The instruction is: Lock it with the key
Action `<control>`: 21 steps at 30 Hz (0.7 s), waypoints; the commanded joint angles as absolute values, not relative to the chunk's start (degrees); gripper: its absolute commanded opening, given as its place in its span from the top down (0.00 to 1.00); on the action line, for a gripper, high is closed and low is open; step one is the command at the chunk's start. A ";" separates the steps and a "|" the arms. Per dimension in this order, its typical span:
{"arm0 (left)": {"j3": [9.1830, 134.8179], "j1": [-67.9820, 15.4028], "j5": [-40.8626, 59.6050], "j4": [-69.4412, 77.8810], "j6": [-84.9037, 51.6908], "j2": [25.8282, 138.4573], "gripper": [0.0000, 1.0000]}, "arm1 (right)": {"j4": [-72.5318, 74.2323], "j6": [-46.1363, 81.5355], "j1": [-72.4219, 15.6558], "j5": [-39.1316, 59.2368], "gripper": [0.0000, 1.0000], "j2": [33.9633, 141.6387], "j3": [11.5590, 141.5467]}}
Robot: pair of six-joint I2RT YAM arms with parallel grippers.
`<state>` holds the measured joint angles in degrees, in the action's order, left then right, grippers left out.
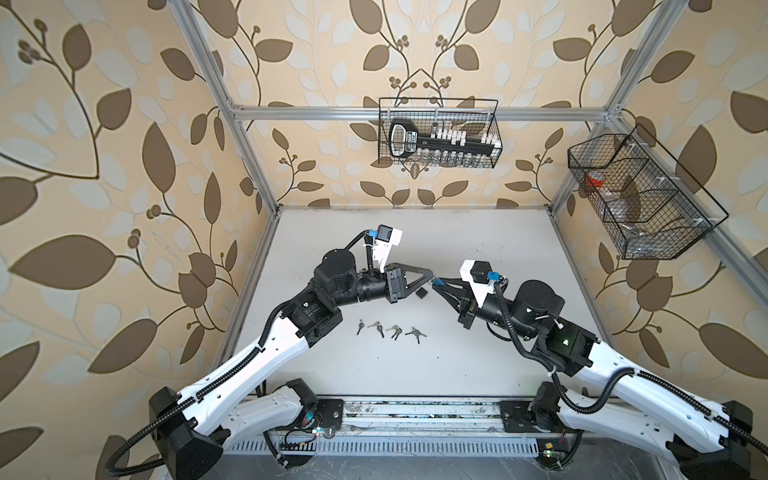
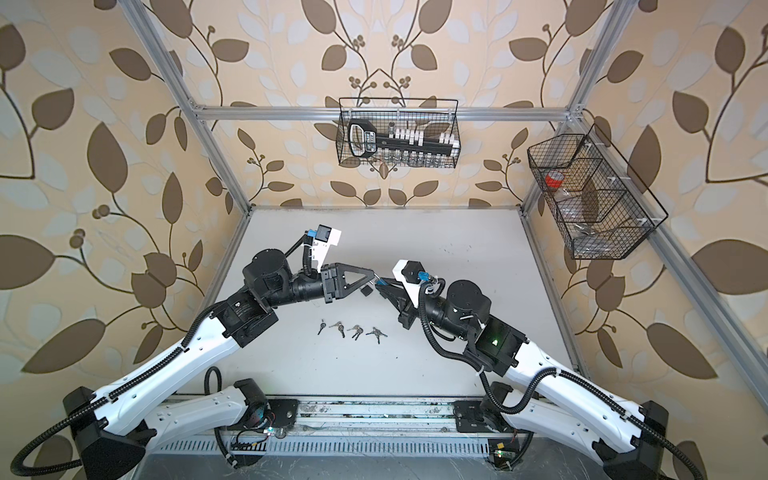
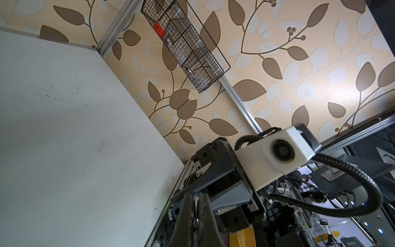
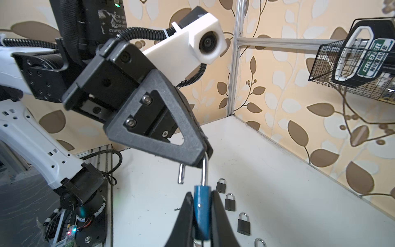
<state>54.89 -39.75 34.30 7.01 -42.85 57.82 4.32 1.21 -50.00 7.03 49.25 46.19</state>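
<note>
The left fingers (image 4: 192, 149) pinched the silver steel shackle (image 4: 205, 171) while the right fingers (image 4: 187, 213) clamped the blue metal padlock body (image 4: 202, 213), seemingly bracing the open lock for closing.

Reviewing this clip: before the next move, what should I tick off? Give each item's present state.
1. Left gripper clamped on the shackle: ok.
2. Right gripper closed around the blue padlock body: ok.
3. Shackle seated in the body: not ok. Its free end hangs clear beside the body.
4. Key in the keyhole: cannot tell. The underside of the body is hidden.
5. A gripper free to fetch a key: not ok. Both hold the lock, and the key bunches lie on the table.
6. Dark padlocks apart from the blue one: ok.
</note>
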 commanded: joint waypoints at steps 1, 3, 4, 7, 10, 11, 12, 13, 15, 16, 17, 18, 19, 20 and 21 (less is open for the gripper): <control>58.40 -39.58 32.67 5.98 -38.03 57.80 1.00 | 3.87 4.76 -50.14 15.32 1.00 49.46 49.87; 59.52 -39.57 33.10 4.02 -35.66 58.39 1.00 | 3.63 6.53 -48.99 17.71 1.00 49.89 50.39; 59.82 -39.62 33.64 3.79 -34.59 58.60 1.00 | 3.52 7.56 -47.99 19.36 1.00 50.22 50.85; 59.90 -39.55 35.08 4.69 -32.60 58.63 1.00 | 3.43 10.64 -44.73 25.85 1.00 51.21 52.13; 60.44 -39.58 36.73 4.83 -30.75 58.61 1.00 | 3.52 13.33 -41.48 32.57 1.00 52.09 53.30; 60.62 -39.59 37.42 4.88 -30.20 58.69 1.00 | 3.72 14.24 -40.60 34.76 1.00 52.27 53.43; 60.93 -39.61 38.33 4.99 -29.63 58.71 1.00 | 4.08 15.21 -39.91 37.28 1.00 52.63 53.72; 61.12 -39.58 39.15 4.92 -29.33 58.79 1.00 | 4.92 16.23 -38.36 39.81 1.00 52.89 53.63; 61.65 -39.59 41.03 4.83 -28.77 59.02 1.00 | 6.92 18.09 -36.97 44.82 1.00 53.25 53.47; 61.85 -39.57 42.13 5.04 -28.65 59.19 1.00 | 8.24 18.75 -36.60 46.98 1.00 53.26 53.22; 62.00 -39.57 42.88 5.10 -28.65 59.36 1.00 | 9.44 19.45 -36.39 48.54 1.00 53.17 52.98; 62.21 -39.60 43.53 5.14 -28.57 59.56 1.00 | 10.50 20.07 -36.17 49.97 1.00 53.13 52.70; 62.31 -39.60 44.00 5.25 -28.56 59.68 1.00 | 11.72 20.68 -36.09 51.18 1.00 53.16 52.50; 62.25 -39.56 44.48 5.71 -28.56 59.68 1.00 | 12.65 21.06 -36.00 52.23 1.00 53.26 52.39; 62.07 -39.56 44.93 6.29 -28.73 59.67 1.00 | 13.36 21.33 -36.00 53.25 1.00 53.41 52.30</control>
